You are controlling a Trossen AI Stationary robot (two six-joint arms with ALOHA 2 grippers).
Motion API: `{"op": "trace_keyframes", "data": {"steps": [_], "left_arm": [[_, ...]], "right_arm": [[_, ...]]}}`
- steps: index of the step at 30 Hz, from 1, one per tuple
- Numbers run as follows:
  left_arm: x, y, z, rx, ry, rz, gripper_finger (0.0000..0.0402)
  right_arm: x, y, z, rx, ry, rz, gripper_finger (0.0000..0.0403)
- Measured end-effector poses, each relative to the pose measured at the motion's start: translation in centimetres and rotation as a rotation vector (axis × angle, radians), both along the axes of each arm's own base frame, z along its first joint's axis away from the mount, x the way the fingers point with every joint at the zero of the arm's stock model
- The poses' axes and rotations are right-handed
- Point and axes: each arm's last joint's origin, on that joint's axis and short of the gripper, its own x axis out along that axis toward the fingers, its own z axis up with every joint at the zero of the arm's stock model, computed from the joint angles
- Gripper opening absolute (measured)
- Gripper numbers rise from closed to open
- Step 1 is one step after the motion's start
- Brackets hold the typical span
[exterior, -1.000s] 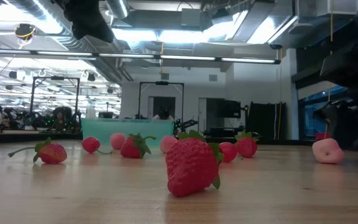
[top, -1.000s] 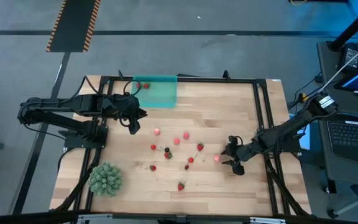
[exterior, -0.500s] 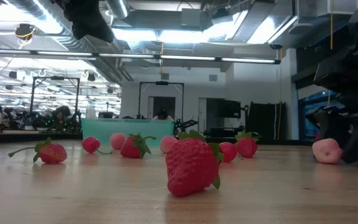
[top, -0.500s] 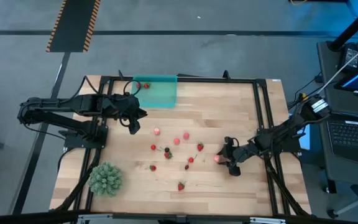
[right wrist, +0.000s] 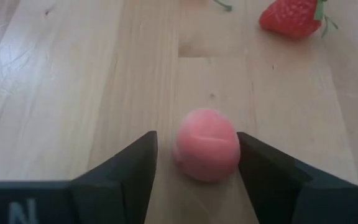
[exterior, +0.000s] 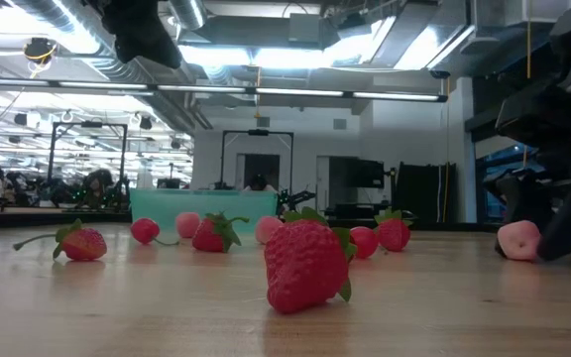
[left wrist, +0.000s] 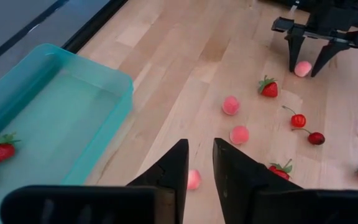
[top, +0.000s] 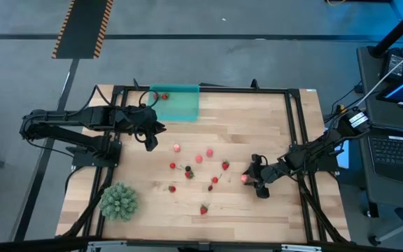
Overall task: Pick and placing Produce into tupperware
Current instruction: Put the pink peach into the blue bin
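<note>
The teal tupperware (top: 177,103) stands at the table's far edge, left of centre, with two red strawberries (left wrist: 0,150) in it. Several red and pink fruits (top: 200,159) lie loose on the wood at mid-table. A pink fruit (right wrist: 205,152) rests on the table right of them. My right gripper (top: 250,178) is open and low, one finger on either side of this pink fruit (left wrist: 302,68). My left gripper (left wrist: 201,165) hovers above the table near the tupperware's near edge, its fingers a narrow gap apart with nothing between them. My right gripper comes at the pink fruit slanting down from the table's right side. One finger (right wrist: 260,171) stands right against the fruit's side (right wrist: 234,149), and I cannot tell whether it touches. The other finger stands clear of the fruit, which sits on the wood.
A large spiky green ball (top: 119,200) sits at the near left corner. A dark frame (top: 296,126) runs round the tabletop. A big red strawberry (exterior: 305,263) lies near the table's near edge.
My right gripper has edged toward the table's left edge and a little down, up to the pink fruit, so that its open fingers now stand on either side of it. The fruit has stayed where it lay.
</note>
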Motion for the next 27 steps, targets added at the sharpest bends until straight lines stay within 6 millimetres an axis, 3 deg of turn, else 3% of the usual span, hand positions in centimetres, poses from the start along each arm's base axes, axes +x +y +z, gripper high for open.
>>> {"op": "trace_keyframes", "data": {"steps": [11,17,24,27], "left_arm": [[0.0,0.0,0.0,0.0,0.0,0.0,0.0073],[0.0,0.0,0.0,0.0,0.0,0.0,0.0061],[0.0,0.0,0.0,0.001,0.001,-0.001,0.0049],[0.0,0.0,0.0,0.001,0.0,-0.001,0.0045]], "right_arm": [[0.1,-0.1,0.0,0.0,-0.001,-0.022,0.0141],[0.4,-0.3,0.2,0.002,-0.022,-0.056,0.0127],[3.3,0.3,3.0,-0.081,-0.13,0.017,0.0124],[5.3,-0.4,4.8,-0.163,-0.161,-0.042,0.0124]]}}
